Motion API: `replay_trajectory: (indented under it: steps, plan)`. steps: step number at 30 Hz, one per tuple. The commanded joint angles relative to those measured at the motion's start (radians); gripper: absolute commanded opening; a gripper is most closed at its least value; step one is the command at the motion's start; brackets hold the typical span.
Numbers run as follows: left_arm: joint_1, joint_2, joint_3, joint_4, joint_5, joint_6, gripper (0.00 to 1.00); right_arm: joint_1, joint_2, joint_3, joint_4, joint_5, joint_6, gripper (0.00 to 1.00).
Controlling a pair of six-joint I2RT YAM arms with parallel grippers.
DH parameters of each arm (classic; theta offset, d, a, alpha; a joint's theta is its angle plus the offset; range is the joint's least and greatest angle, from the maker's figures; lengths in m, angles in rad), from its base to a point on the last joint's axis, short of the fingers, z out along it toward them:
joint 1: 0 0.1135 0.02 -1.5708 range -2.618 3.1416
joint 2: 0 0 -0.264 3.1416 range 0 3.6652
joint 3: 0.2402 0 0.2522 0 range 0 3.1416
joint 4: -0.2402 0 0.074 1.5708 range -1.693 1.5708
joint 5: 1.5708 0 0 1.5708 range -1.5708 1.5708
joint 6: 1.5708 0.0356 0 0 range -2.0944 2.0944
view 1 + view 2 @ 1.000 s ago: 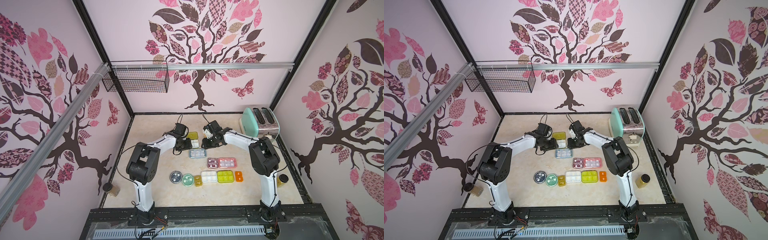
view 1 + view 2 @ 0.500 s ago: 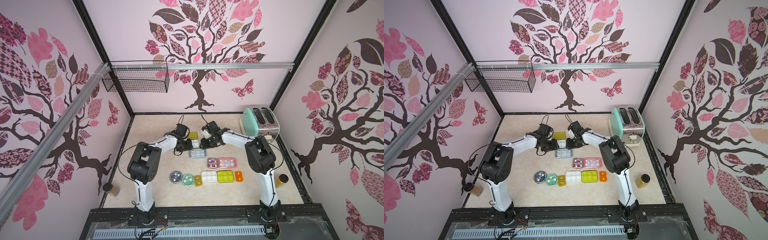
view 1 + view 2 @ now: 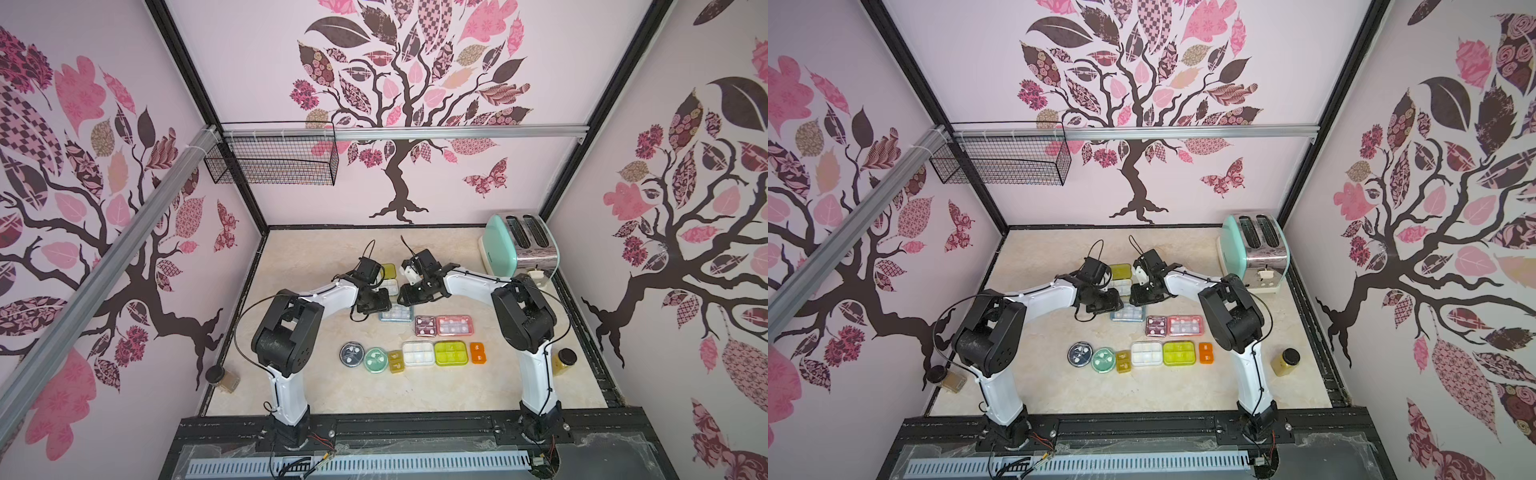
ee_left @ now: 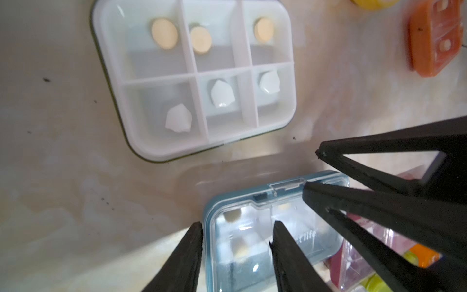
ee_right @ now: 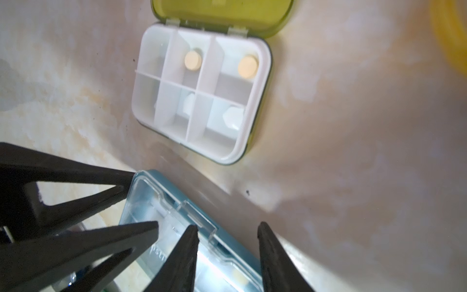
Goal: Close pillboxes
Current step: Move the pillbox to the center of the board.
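A blue pillbox [image 3: 395,312] [image 4: 252,240] [image 5: 151,199] with a clear lid lies flat at mid-table, lid down. Both grippers hang over it from opposite ends. My left gripper [image 4: 237,226] [image 3: 376,305] is open: one finger over the lid, the other just outside the box's edge. My right gripper [image 5: 227,226] [image 3: 409,296] is open beside the clear latch [image 5: 199,220], one finger over the lid and one over the table. Just behind lies an open pillbox [image 4: 197,75] [image 5: 202,96] [image 3: 390,284], a white tray with pills, its green lid [image 5: 219,10] folded back.
Nearer the front lie a maroon pillbox [image 3: 425,325] and a pink one [image 3: 454,324], then a row from a navy round box [image 3: 351,354] to an orange box [image 3: 478,352]. A mint toaster [image 3: 519,245] stands back right. Jars [image 3: 564,361] [image 3: 218,376] stand at both sides.
My right gripper has shifted a little toward the front and down, over the blue pillbox. The left jaws have narrowed slightly.
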Motion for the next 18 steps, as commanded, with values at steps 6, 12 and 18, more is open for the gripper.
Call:
replay_trajectory:
  steps: [6, 12, 18]
  plan:
    - [-0.057, -0.101, -0.115, 0.0, 0.003, -0.051, 0.45, 0.03, -0.105, -0.125, 0.003, -0.023, 0.007, 0.42]
    - [-0.069, -0.169, -0.155, -0.012, 0.001, -0.066, 0.44, 0.033, -0.141, -0.159, 0.013, -0.041, 0.013, 0.42]
    - [-0.051, -0.229, -0.066, -0.12, -0.081, -0.004, 0.44, 0.028, -0.165, -0.125, 0.004, 0.026, 0.002, 0.57]
